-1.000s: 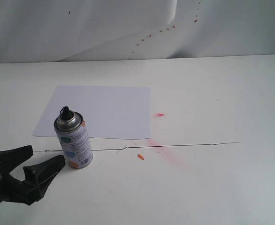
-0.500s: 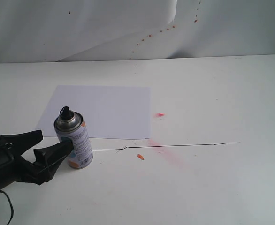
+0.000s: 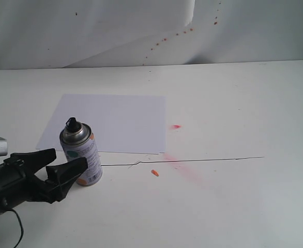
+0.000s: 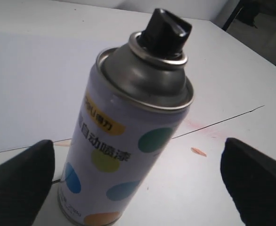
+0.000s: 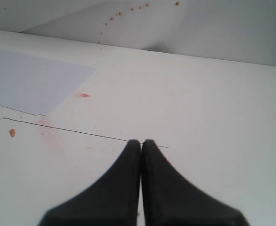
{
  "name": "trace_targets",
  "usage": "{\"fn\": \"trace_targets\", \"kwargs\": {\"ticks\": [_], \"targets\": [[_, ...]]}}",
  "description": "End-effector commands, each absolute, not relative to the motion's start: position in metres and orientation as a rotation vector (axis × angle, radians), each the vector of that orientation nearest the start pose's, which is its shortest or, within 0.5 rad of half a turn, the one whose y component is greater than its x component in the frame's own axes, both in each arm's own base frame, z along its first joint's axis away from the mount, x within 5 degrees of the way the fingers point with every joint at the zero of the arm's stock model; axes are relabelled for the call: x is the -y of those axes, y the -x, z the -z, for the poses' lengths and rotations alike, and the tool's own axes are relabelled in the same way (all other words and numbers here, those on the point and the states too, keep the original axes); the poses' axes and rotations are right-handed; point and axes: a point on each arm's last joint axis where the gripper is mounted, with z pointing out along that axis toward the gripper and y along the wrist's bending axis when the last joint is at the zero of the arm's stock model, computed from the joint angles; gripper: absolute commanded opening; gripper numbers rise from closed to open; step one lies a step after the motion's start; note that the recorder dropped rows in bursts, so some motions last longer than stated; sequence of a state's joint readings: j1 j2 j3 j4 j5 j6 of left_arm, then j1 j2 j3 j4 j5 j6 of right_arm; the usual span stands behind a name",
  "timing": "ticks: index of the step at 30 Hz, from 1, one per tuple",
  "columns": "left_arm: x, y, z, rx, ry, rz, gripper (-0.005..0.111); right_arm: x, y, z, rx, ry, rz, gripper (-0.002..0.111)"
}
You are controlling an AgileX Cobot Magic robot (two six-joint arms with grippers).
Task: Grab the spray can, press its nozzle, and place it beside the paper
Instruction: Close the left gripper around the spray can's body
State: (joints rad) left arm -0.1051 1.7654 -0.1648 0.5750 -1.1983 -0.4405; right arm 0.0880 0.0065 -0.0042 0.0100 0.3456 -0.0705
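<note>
L gripper [image 3: 69, 157] jaws apart w/ upright spray can [image 3: 83, 144] just ahead (not touching); R gripper [image 5: 141, 142] jaws together.

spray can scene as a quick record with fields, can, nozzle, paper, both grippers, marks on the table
spray can: upright on the table, just in front of the paper
nozzle: black, nothing touching it
paper: white, flat, unmarked
left gripper: open, just short of the can, no grip
right gripper: shut, empty
marks: red smear, orange fleck, thin black line
</note>
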Motion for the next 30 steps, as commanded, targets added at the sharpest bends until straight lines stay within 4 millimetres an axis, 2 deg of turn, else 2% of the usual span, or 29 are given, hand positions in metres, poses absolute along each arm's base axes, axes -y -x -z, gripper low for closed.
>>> {"fn": "trace_targets", "kwargs": {"ticks": [1,11,21,30], "targets": [[0.068,-0.203,-0.112,-1.93,-0.265,0.72,0.089,-0.005,-0.053,-0.182,-1.82,0.135,-0.015,0.0],[0.071,-0.222,-0.106,-1.917,-0.28,0.72,0.089,-0.005,-0.053,-0.182,-1.82,0.135,-0.015,0.0],[0.099,-0.234,-0.089,-1.952,-0.389,0.782,0.089,-0.005,-0.053,-0.182,-1.82,0.133,-0.017,0.0],[0.09,-0.243,-0.088,-1.941,-0.225,0.699,0.089,-0.005,-0.053,-0.182,-1.82,0.133,-0.017,0.0]]}}
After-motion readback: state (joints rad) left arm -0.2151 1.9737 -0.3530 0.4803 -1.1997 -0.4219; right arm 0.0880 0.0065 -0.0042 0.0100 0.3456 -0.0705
